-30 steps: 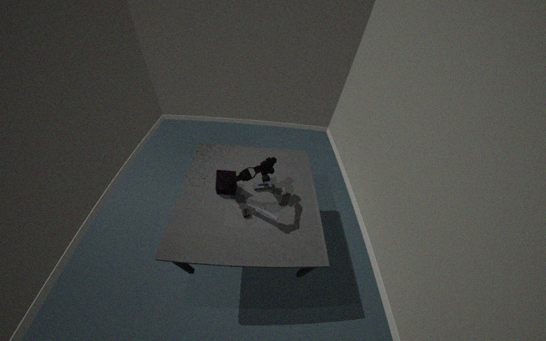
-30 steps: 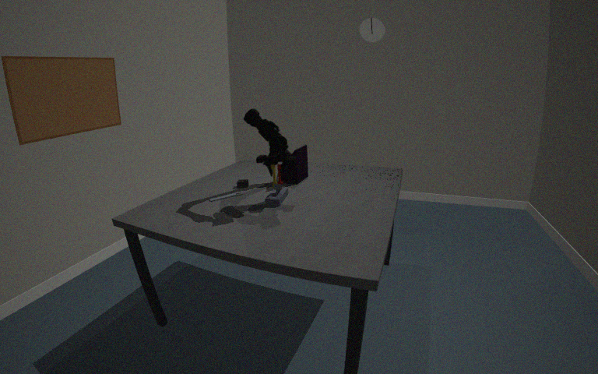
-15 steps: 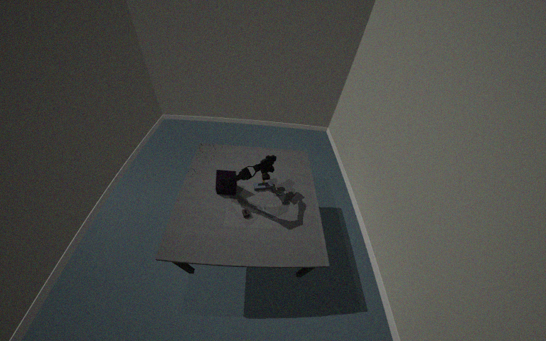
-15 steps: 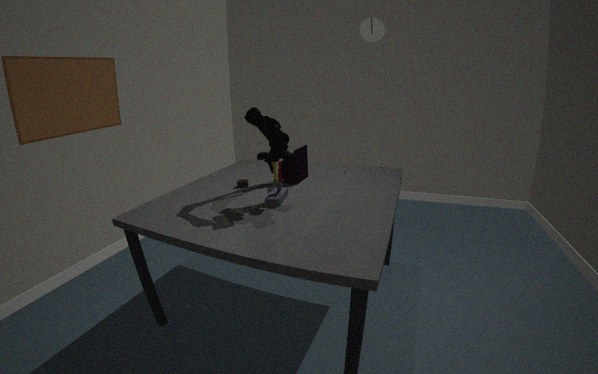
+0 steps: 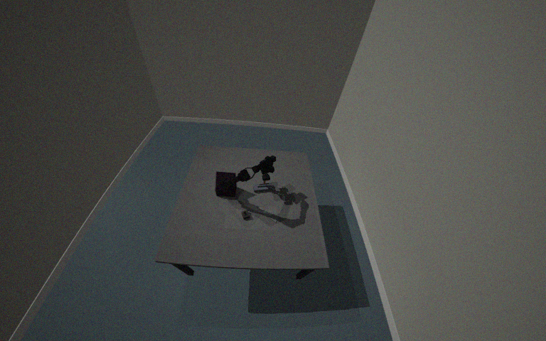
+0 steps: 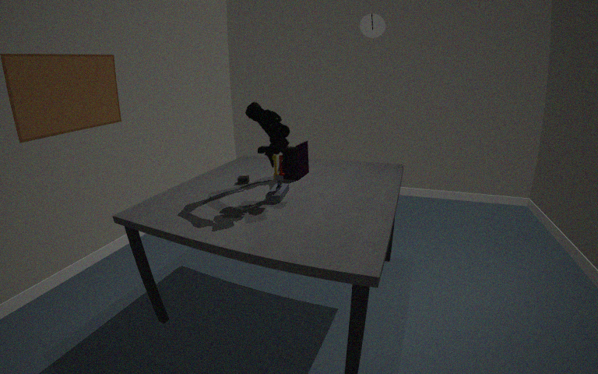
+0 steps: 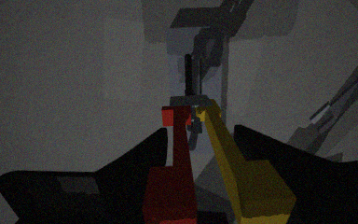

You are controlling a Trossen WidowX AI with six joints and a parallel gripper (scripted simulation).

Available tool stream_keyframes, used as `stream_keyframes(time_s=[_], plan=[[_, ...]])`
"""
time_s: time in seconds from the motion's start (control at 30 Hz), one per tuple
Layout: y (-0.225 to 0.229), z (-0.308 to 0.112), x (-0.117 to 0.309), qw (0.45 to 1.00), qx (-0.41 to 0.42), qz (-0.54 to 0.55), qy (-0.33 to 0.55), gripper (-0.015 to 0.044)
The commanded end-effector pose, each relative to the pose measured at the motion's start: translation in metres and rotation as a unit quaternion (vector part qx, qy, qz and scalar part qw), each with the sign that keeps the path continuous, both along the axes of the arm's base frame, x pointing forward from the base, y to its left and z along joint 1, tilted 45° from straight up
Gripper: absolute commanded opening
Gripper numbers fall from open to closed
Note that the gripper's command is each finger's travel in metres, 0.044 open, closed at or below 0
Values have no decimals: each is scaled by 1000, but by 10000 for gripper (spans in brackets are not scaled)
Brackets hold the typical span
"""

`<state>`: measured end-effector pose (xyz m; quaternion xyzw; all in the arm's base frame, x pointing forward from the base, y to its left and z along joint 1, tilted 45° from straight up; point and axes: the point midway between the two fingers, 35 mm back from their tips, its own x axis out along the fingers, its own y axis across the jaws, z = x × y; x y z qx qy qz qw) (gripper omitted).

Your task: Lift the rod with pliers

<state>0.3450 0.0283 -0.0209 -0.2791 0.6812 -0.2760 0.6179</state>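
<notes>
Table (image 5: 241, 245) (image 6: 317, 229): grey, mid-frame from above
Gripper (image 5: 265, 179) (image 6: 277, 162) (image 7: 201, 130): mine, closed on the pliers (image 5: 264, 182) (image 6: 276, 166) (image 7: 181, 145), red and yellow handles between my fingers
Channel block (image 5: 257, 190) (image 6: 277, 197) (image 7: 175, 47): upper centre of the wrist view
Rod: too dark to tell

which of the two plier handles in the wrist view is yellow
The one on the right of the wrist view; the other handle, on the left, is red.

Arm (image 5: 266, 165) (image 6: 272, 127): matte black, six-joint, bulbous rounded joint housings, narrower connecting sections. End effector (image 5: 265, 180) (image 6: 272, 157) (image 7: 200, 132): black, two broad angular fingers tapering forward; dull grey four-sided patch on one. Finer surface detail lost in darkness.
</notes>
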Motion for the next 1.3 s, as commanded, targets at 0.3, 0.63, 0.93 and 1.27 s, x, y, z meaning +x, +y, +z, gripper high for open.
stream_keyframes(time_s=[0.3,0.63,0.93,1.27], plan=[[10,12,9,999,2,32,-28,101],[17,19,15,998,3,52,-48,101],[24,26,20,995,4,69,-66,101],[31,35,25,992,5,88,-86,101]])
